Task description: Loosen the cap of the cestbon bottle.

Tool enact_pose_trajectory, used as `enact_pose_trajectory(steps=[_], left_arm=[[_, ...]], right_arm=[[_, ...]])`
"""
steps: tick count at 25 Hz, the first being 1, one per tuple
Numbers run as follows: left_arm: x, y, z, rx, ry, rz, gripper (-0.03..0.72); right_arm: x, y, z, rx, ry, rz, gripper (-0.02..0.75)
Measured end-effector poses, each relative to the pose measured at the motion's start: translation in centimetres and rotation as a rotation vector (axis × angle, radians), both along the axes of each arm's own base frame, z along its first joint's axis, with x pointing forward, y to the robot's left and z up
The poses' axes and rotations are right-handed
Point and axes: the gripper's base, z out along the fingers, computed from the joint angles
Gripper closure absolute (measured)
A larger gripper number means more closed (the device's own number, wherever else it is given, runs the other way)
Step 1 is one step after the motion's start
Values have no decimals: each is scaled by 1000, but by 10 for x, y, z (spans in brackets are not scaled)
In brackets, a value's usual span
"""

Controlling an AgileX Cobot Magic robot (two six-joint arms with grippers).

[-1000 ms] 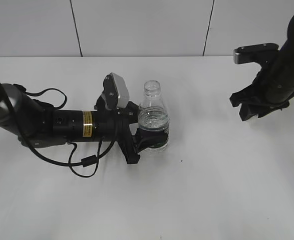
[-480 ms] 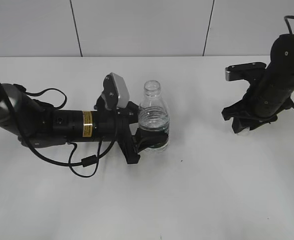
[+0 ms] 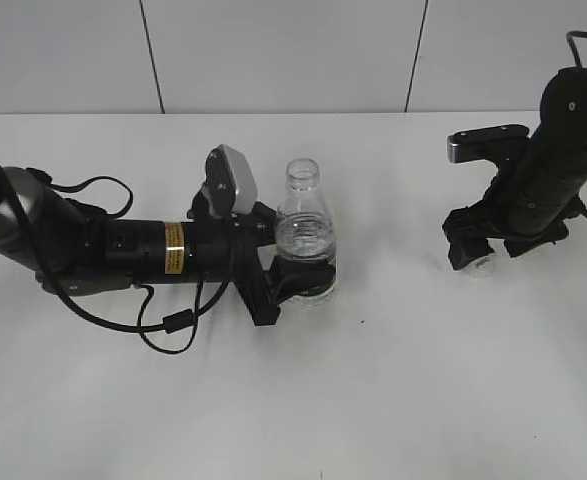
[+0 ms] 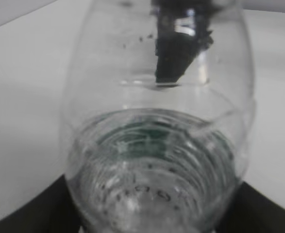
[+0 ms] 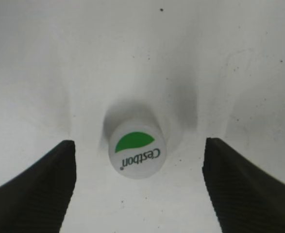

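Note:
The cestbon bottle (image 3: 306, 235) stands upright at the table's middle with its neck open and no cap on it. My left gripper (image 3: 295, 283) is shut on the bottle's lower body by the dark green label; the bottle (image 4: 157, 145) fills the left wrist view. The white cap (image 3: 478, 263) with a green patch lies on the table at the right. In the right wrist view the cap (image 5: 136, 150) sits between the wide-apart jaws of my right gripper (image 5: 140, 187), touching neither. My right gripper (image 3: 485, 250) hangs open just above it.
The white table (image 3: 403, 380) runs to a white panelled wall at the back. The left arm's black cable (image 3: 168, 325) loops on the table in front of the arm.
My right gripper has come down and left toward the table and opened. The cap now lies on the table beneath it. The left arm and bottle have not moved.

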Motion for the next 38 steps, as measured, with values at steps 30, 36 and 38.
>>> enact_pose_trajectory(steps=[30, 36, 38], left_arm=[[21, 102, 59, 377, -16, 204, 97], [30, 128, 97, 511, -61, 528, 98], [32, 140, 107, 532, -38, 691, 98]], right_arm=[[-30, -5, 111, 36, -155, 20, 144], [-40, -12, 138, -9, -237, 47, 144], [-44, -16, 146, -53, -254, 49, 144]])
